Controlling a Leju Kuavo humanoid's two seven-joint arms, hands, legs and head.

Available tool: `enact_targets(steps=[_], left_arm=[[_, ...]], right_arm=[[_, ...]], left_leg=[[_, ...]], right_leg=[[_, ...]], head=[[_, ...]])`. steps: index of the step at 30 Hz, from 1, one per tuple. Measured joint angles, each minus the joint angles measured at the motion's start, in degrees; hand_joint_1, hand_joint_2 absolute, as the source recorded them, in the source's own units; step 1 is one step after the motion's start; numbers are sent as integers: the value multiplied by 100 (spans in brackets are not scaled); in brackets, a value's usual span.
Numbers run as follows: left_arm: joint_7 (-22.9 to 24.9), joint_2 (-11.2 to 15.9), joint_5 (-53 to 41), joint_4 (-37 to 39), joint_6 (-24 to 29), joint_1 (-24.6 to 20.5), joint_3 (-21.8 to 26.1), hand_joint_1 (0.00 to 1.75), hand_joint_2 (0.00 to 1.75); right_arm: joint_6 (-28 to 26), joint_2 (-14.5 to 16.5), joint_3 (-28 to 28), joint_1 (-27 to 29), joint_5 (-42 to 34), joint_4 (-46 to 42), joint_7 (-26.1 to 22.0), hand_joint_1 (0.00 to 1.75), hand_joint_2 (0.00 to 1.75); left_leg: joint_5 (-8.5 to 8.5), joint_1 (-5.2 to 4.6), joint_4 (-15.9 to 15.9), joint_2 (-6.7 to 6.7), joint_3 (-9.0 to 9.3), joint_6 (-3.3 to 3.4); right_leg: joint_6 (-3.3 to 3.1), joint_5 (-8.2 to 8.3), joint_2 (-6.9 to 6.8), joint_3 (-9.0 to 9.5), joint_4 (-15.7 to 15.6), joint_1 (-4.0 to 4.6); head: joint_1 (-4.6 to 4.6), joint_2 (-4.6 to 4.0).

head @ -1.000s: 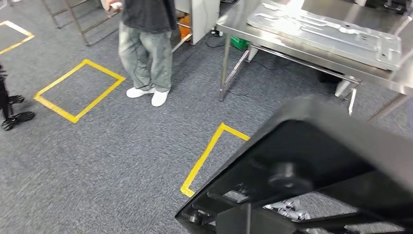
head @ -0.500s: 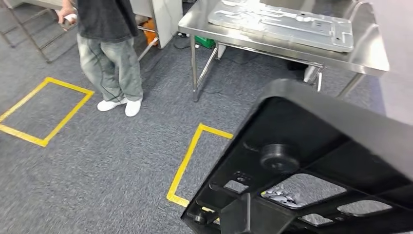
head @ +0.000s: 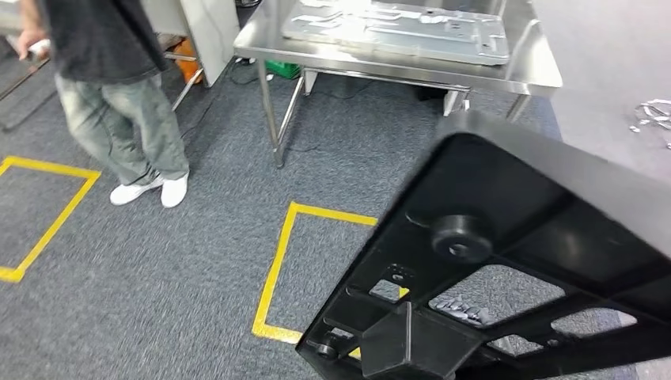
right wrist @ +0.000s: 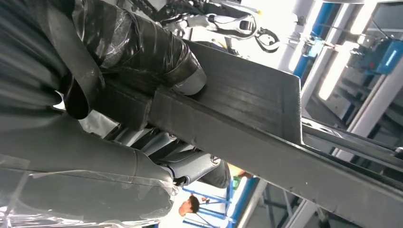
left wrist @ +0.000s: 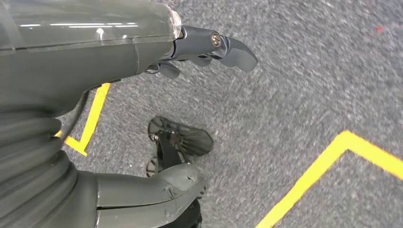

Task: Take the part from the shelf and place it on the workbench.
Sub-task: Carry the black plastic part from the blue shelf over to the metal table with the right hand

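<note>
Beyond the yellow floor tape [head: 273, 269] stands a steel workbench [head: 522, 75] on grey carpet. Right hand [right wrist: 119, 61] grips the black part [head: 506, 261]; left hand [left wrist: 190, 52] hangs empty, fingers apart.

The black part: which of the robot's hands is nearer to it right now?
Right. The right hand grips the black part, fingers wrapped over its edge. The left hand hangs over the grey carpet, holding nothing, away from the part.

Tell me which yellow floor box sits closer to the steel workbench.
The yellow box just ahead of the black part, below the workbench leg; the other yellow box lies left, beside the person.
</note>
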Motion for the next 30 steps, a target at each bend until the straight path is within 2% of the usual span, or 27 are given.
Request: enact_targets(steps=[2, 3, 4, 6, 7, 8, 9, 10, 11, 12, 13, 14, 15, 17, 19, 21, 23, 24, 25, 26, 28, 29, 30], left_arm=[[10, -7, 0, 0, -30, -18, 22, 0, 175], [14, -9, 0, 0, -42, -33, 35, 0, 175], [17, -13, 0, 0, -50, -44, 49, 0, 175], [22, -14, -1, 0, -65, -45, 73, 0, 175], [25, -15, -2, 0, -74, -34, 81, 0, 175], [31, -15, -2, 0, -87, -18, 86, 0, 175], [39, -15, -1, 0, -104, -3, 90, 0, 175], [48, -15, 0, 0, -128, 6, 95, 0, 175], [54, -15, 1, 0, -153, 9, 101, 0, 175], [57, -15, 2, 0, -182, 4, 108, 0, 175], [57, -14, 4, 0, -212, -2, 116, 0, 175], [55, -13, 7, 0, -242, -8, 124, 0, 175], [50, -11, 9, 0, -267, -12, 132, 0, 175], [34, -10, 9, 0, -299, -15, 144, 0, 175], [10, -11, 3, 0, -323, -15, 156, 0, 175], [-17, -13, -9, 0, -344, -9, 173, 0, 175], [-38, -11, -30, 0, -362, 5, 193, 0, 175], [-45, -11, -41, 0, -368, 11, 203, 0, 175], [-54, -11, -51, 0, -373, 14, 212, 0, 175], [-61, -11, -61, 0, -377, 15, 218, 0, 175], [-78, -13, -75, 0, -384, 13, 222, 0, 175], [-84, -13, -79, 0, -387, 10, 223, 0, 175], [-88, -13, -83, 0, -389, 8, 224, 0, 175]], right_arm=[[39, -1, -15, -2, -33, 5, 22, 175, 175], [52, 1, -22, 1, -43, 7, 36, 175, 175], [67, 2, -27, -3, -51, 7, 51, 175, 175], [91, 4, -31, -20, -60, 16, 70, 175, 175], [99, 5, -31, -29, -66, 26, 75, 175, 175], [99, 6, -31, -32, -74, 38, 79, 175, 175], [90, 9, -31, -32, -84, 51, 80, 175, 175], [68, 15, -31, -31, -93, 64, 85, 175, 175], [41, 25, -31, -31, -98, 73, 90, 175, 175], [16, 37, -31, -31, -99, 80, 96, 175, 175], [-4, 48, -31, -33, -99, 83, 100, 175, 175], [-14, 55, -31, -35, -97, 84, 103, 175, 175], [-26, 58, -31, -39, -94, 85, 104, 175, 175], [-64, 64, -31, -45, -85, 86, 105, 175, 175], [-106, 73, -31, -52, -70, 85, 111, 175, 175], [-151, 76, -31, -69, -59, 84, 124, 175, 175], [-202, 81, -31, -80, -55, 87, 134, 175, 175], [-220, 83, -31, -80, -54, 91, 137, 175, 175], [-230, 85, -31, -80, -54, 93, 138, 175, 175], [-236, 85, -31, -81, -54, 96, 140, 175, 175], [-254, 85, -31, -88, -54, 98, 144, 175, 175], [-263, 85, -31, -97, -53, 98, 148, 175, 175], [-273, 87, -31, -107, -52, 99, 152, 175, 175]], left_leg=[[-26, -13, -23, 115, 46, -60], [-54, -7, -10, 105, 66, -90], [-125, 0, 73, 17, 48, -116], [-429, 23, 598, -287, -182, -148], [-615, 26, 995, -404, -381, -157], [-745, 29, 1361, -457, -573, -167], [-771, 28, 1586, -478, -707, -173], [-671, 28, 1592, -484, -745, -175], [-470, 28, 1380, -488, -682, -169], [-218, 29, 1009, -497, -545, -156], [-32, 21, 622, -521, -395, -137], [83, 12, 323, -544, -276, -111], [126, 1, 142, -564, -206, -82], [124, -10, 56, -573, -179, -21], [152, 13, 11, -553, -169, 54], [153, 34, -15, -521, -161, 124], [126, 30, -16, -488, -157, 151], [110, 30, -16, -474, -146, 149], [94, 31, -16, -464, -125, 139], [74, 32, -15, -458, -92, 123], [23, 33, -18, -450, -10, 82], [-7, 27, -16, -447, 16, 50], [-33, 23, -19, -440, 31, 17]], right_leg=[[-65, -10, 114, -7, -30, 15], [-96, 1, 176, 5, -56, 0], [-132, 15, 237, 23, -88, -18], [-191, 38, 346, 52, -130, -47], [-210, 36, 407, 53, -132, -46], [-221, 32, 463, 54, -128, -40], [-228, 25, 521, 62, -123, -35], [-231, 14, 571, 74, -115, -31], [-228, -1, 610, 92, -104, -31], [-217, -21, 647, 113, -91, -31], [-194, -45, 672, 127, -70, -22], [-167, -65, 694, 131, -52, -16], [-137, -76, 708, 128, -43, -12], [-74, -71, 728, 115, -53, -13], [-12, -126, 661, 87, 23, -23], [49, -390, 534, -135, 496, -44], [104, -714, 468, -538, 1267, -78], [124, -769, 458, -689, 1533, -97], [137, -709, 449, -739, 1592, -115], [140, -539, 436, -667, 1417, -128], [111, -121, 381, -288, 646, -134], [81, -16, 351, -118, 295, -115], [47, 9, 328, -16, 80, -92]], head=[[-2, 0], [-1, 0], [-2, 0], [-4, 0], [-7, 0], [-7, 0], [-8, 0], [-7, 0], [-7, 0], [-7, 0], [-7, 0], [-7, 0], [-7, 0], [-6, 0], [-6, 0], [-5, 0], [-5, 0], [-5, 0], [-5, 0], [-5, 0], [-4, 0], [-5, 0], [-5, 0]])
